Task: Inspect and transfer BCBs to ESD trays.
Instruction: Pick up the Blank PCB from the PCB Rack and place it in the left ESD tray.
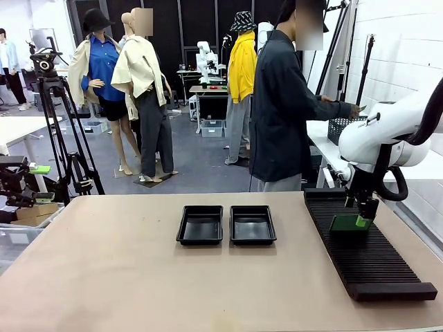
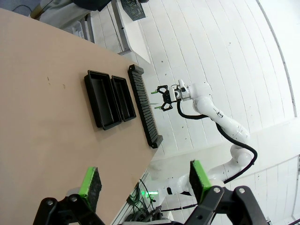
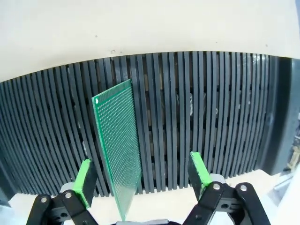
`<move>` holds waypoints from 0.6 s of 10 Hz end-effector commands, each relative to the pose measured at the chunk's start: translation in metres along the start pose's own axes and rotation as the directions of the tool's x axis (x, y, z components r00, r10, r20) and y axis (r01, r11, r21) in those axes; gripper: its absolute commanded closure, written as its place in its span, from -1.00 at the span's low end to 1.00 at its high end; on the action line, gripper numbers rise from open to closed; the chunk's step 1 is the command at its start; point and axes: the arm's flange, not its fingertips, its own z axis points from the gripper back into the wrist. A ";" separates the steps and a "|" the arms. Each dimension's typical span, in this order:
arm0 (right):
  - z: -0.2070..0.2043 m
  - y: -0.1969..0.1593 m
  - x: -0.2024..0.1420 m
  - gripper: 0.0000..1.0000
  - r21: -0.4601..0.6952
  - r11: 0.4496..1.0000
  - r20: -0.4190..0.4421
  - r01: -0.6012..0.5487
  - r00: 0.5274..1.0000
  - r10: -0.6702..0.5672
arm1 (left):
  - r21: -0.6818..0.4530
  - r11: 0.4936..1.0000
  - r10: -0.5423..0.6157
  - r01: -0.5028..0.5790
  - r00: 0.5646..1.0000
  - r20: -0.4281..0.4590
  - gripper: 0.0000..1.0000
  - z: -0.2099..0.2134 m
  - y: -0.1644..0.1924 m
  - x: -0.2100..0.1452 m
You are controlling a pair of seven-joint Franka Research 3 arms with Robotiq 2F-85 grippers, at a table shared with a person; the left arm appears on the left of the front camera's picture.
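Though stiff, thin and light, probably brittle: pinch BCB point(image 3: 117, 150) by flat faces near top edge. Standing upright in rack point(image 3: 211, 117) slot, frame centre. Right gripper point(image 3: 141, 172) fingers spread wide, straddling, not touching. Left gripper point(image 2: 143, 180) spread too, holding nothing. Lift straight clear of ribs; open tabletop toward ESD trays point(image 1: 201, 207), mid-frame.

Green dotted BCB point(image 3: 117, 150), black ribbed rack point(image 3: 211, 117), black ESD trays point(image 1: 200, 208)

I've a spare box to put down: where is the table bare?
Bare: the table left of the ESD trays, and the near strip before them. A lane lies between the right tray and the slotted rack. Crowded: the rack's far end, where the right end effector hangs over a BCB.
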 end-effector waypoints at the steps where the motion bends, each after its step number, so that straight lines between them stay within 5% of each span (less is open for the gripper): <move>1: 0.003 -0.003 0.000 -0.84 -0.001 1.000 -0.025 0.001 1.000 -0.001 | 0.007 1.000 0.015 -0.015 1.000 0.008 -1.00 0.001 -0.002 0.001; 6: 0.003 -0.004 0.001 -0.18 0.008 1.000 -0.026 -0.005 1.000 0.006 | 0.007 1.000 0.015 -0.015 1.000 0.008 -1.00 0.001 -0.002 0.001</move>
